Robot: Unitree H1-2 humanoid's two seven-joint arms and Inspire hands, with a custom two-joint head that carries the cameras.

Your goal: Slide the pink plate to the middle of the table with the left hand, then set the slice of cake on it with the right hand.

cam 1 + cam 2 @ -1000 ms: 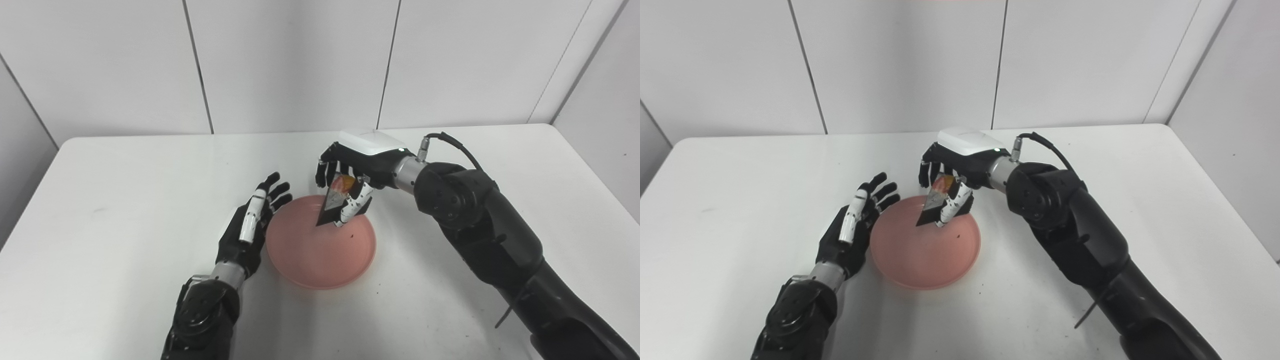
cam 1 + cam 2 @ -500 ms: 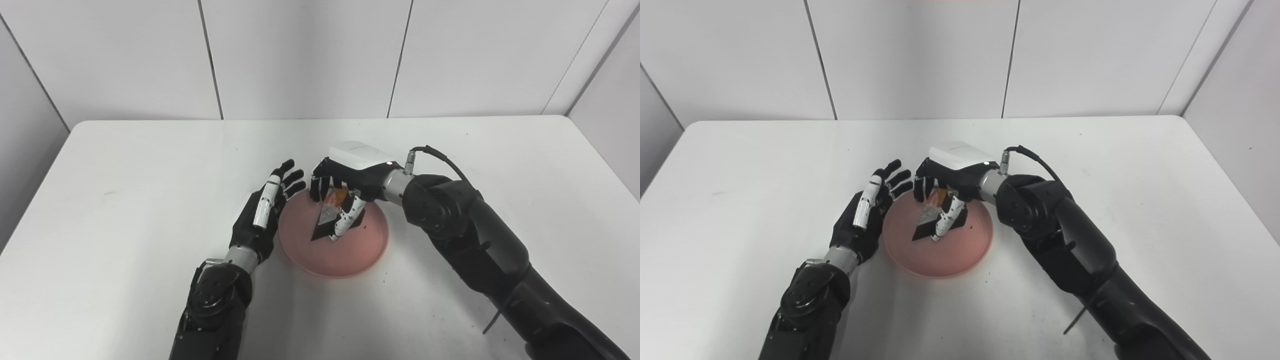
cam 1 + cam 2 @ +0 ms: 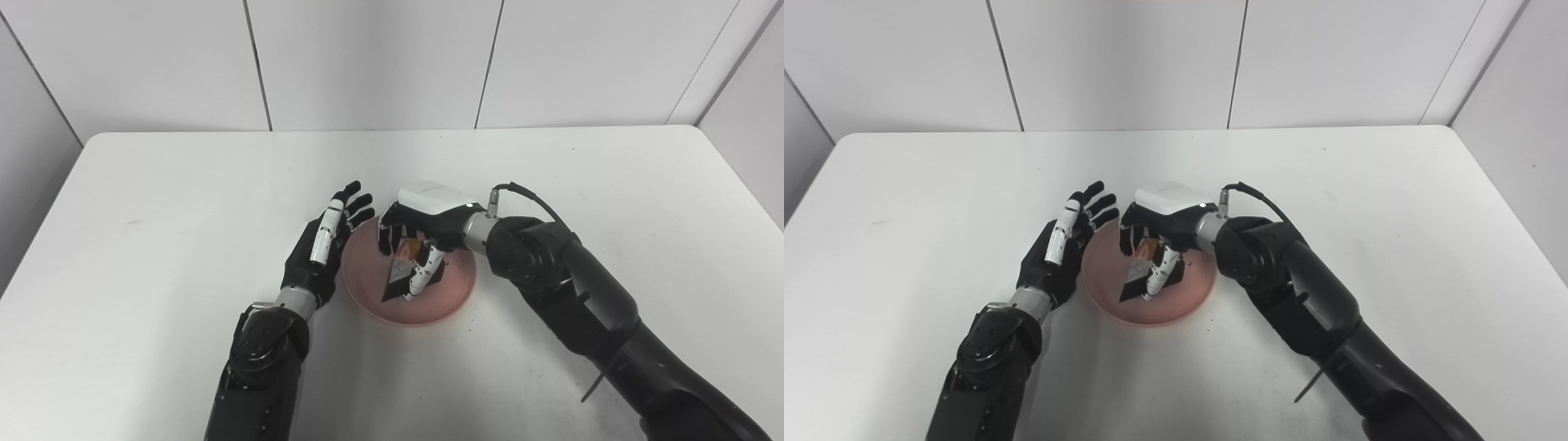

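With my right hand (image 3: 422,236) still pinching the slice of cake (image 3: 404,269) low over the middle of the pink plate (image 3: 456,297), I should lower it flat before letting go, my left hand (image 3: 318,257) open just beside the plate's left rim.

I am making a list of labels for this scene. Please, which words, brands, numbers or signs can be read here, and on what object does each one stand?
None can be read: the pink plate, the slice of cake, the table, both arms and the wall panels show no legible text, number or sign.
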